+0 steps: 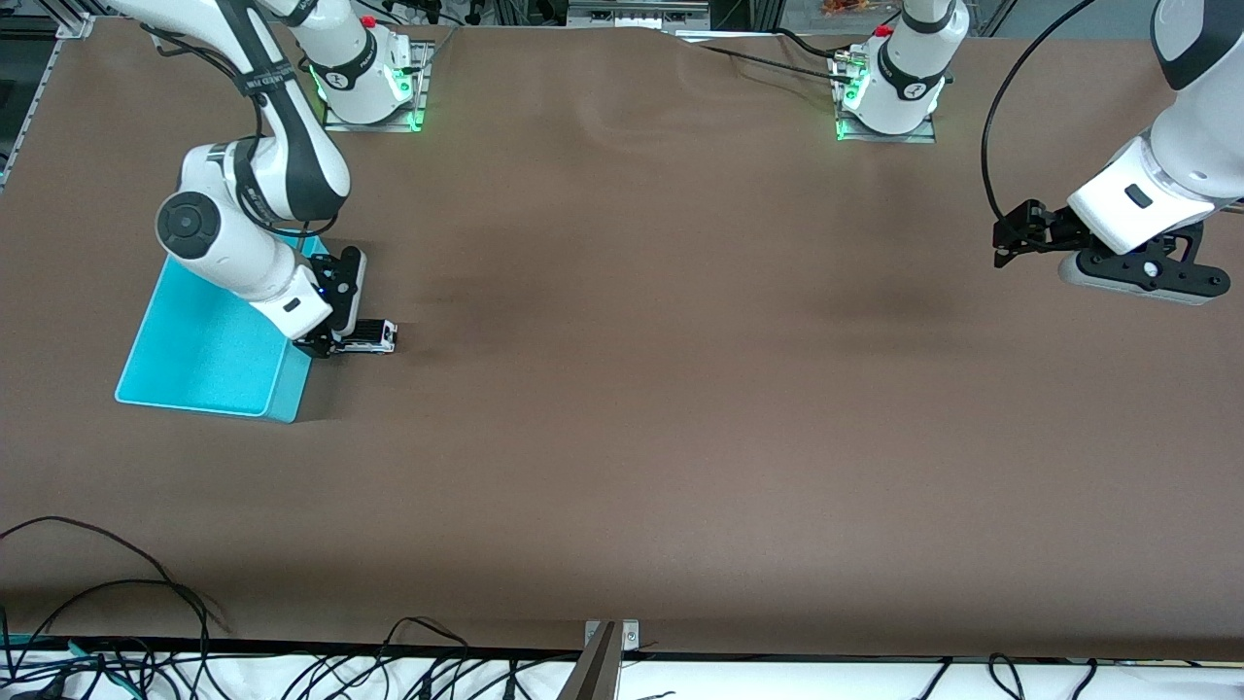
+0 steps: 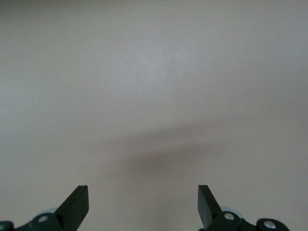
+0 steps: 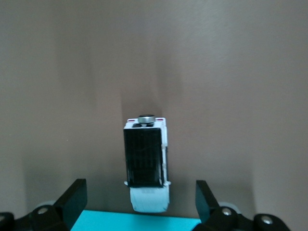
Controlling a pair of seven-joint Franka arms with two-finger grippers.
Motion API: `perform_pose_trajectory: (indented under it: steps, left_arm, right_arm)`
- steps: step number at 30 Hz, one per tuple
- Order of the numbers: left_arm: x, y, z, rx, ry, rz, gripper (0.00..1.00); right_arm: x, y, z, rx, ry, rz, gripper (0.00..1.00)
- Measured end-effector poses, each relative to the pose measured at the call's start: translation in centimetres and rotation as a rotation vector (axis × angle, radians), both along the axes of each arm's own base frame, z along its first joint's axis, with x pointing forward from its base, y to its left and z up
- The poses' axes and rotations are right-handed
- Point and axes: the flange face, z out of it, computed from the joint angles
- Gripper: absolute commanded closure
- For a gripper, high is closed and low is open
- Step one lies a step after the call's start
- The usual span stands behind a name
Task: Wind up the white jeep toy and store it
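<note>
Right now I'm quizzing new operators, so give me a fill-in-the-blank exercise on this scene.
1. The white jeep toy stands on the table beside the ____ bin.
2. The right gripper hangs over the jeep with its jaws ____.
3. The left gripper waits open over ____ table.
Missing: turquoise; open; bare

High front camera faces both arms; wrist cameras look down close — brown table (image 1: 622, 437) shared.
</note>
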Motion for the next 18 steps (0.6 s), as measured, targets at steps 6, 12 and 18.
perform_pose_trajectory:
  steps: [6, 12, 18]
  left_arm:
    - [-0.2, 0.2, -0.2, 0.0, 0.019, 0.006, 0.0]
    - [-0.2, 0.6, -0.1, -0.028, 0.024, 0.021, 0.0]
    - [0.2, 0.6, -0.1, -0.031, 0.022, 0.05, 0.0]
  right_arm:
    - [0.0, 0.0, -2.5, 0.0, 0.0, 0.001, 0.0]
    - [0.1, 0.0, -4.5, 0.001, -0.005, 0.0, 0.01]
    - [0.1, 0.0, -5.7, 0.002, -0.01, 0.002, 0.33]
